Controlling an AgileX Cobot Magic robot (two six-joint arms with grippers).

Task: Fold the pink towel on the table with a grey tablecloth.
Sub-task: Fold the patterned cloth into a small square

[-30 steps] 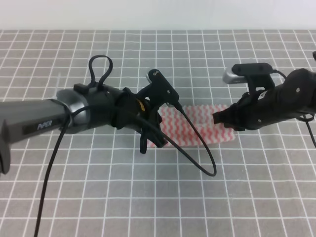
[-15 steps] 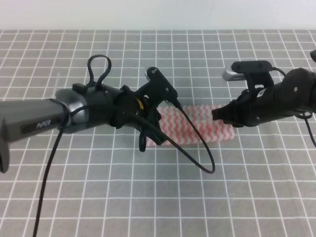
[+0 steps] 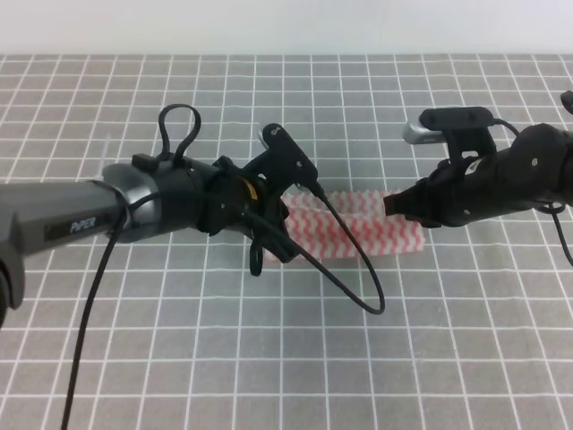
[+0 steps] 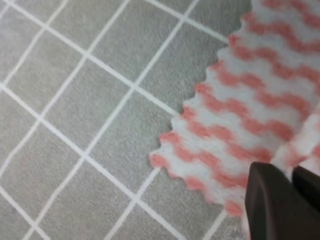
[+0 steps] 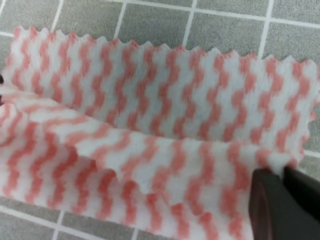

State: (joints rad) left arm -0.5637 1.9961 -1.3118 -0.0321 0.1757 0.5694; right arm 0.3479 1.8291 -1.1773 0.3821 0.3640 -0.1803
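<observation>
1. Pinching the pink towel (image 3: 358,231) at both ends, I hold my left hand (image 3: 271,251) clenched on its left edge and my right hand (image 3: 396,204) clenched on its right edge.
2. Scalloped edges show in both wrist views; one layer is lifted and folded over the layer lying flat.
3. The towel lies mid-surface between my hands, stretched into a narrow band.
4. Grey gridded surface (image 3: 269,358) lies open in front of and behind the towel.
5. A black cable (image 3: 358,278) loops from my left arm across the towel.
</observation>
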